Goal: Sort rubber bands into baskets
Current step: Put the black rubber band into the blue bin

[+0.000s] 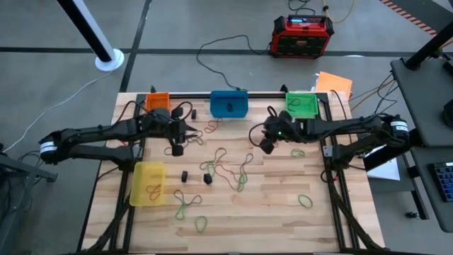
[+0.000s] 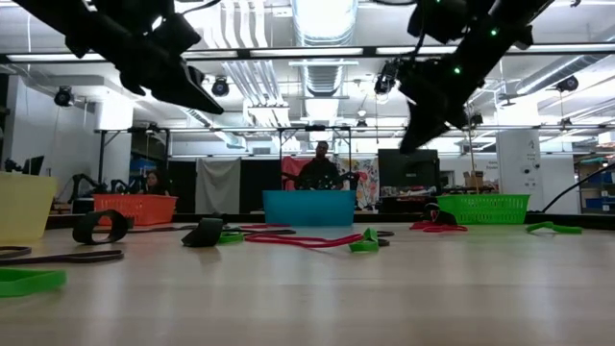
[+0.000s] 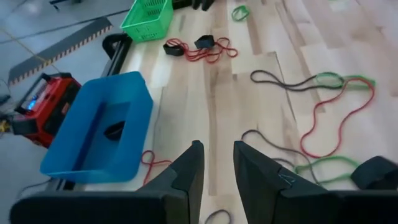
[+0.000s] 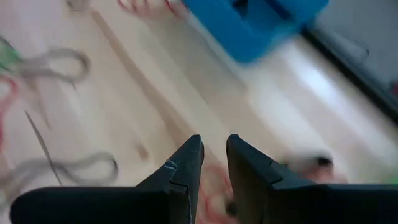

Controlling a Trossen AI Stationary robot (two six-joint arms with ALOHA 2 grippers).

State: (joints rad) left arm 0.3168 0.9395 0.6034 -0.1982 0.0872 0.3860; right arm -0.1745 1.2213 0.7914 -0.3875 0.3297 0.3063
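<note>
Several rubber bands lie loose on the wooden table: a green, grey and red tangle (image 1: 228, 167) in the middle, green loops (image 1: 305, 201) near the front, and a red one (image 1: 212, 127) by the blue basket (image 1: 229, 103). The orange basket (image 1: 157, 100) and green basket (image 1: 301, 104) flank it along the far edge. The yellow basket (image 1: 148, 183) sits at the near left. My left gripper (image 1: 177, 146) hovers near the orange basket, my right gripper (image 1: 266, 144) near the green one. Both are clear of the table and slightly open, with nothing between their fingers (image 3: 219, 168) (image 4: 215, 163).
A red-and-black power box (image 1: 302, 35) stands on the floor beyond the far edge, with cables running from it. Small black pieces (image 1: 207, 178) lie near the table's middle. A dark item (image 3: 114, 130) sits inside the blue basket. People show in the room behind the table (image 2: 320, 165).
</note>
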